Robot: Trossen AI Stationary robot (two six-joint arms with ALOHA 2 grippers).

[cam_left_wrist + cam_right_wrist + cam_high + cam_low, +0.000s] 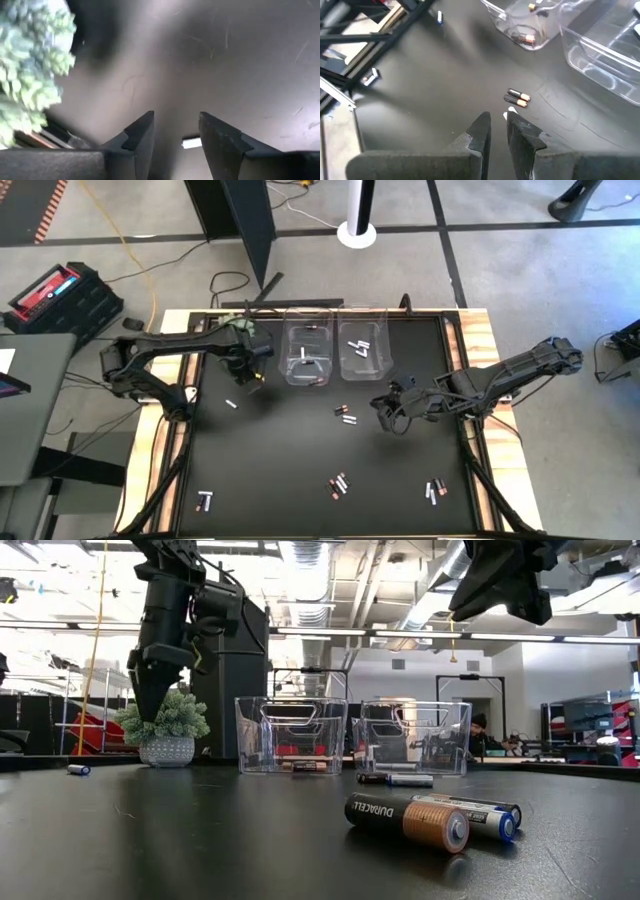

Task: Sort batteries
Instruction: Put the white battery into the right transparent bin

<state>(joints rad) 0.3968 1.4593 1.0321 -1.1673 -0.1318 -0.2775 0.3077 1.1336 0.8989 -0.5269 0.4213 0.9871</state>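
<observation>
I have the left end effector [262, 376] hanging above the tabletop [300, 450], just beside the left bin [307, 352]. Its fingers [140, 137] are partly spread and hold nothing. A lone white battery [231, 404] lies on the tabletop just below and ahead of it, showing between the fingertips in the wrist view.

The right end effector [388, 420] hovers with a narrow gap between its fingers, also holding nothing. A pair of batteries [345, 414] lies near it, towards the bins. The right bin [362, 348] already holds white cells; the left holds a few more.

Other batteries lie in scattered clusters along the near edge [340, 484], well apart from both end effectors.

Risks, in my judgement:
- The cells are round; a glancing finger would roll one away.
- The pair touches, so closing on one may drag the other.
- The plant [165, 725] stands close to the left end effector; a careless swing could strike it.
</observation>
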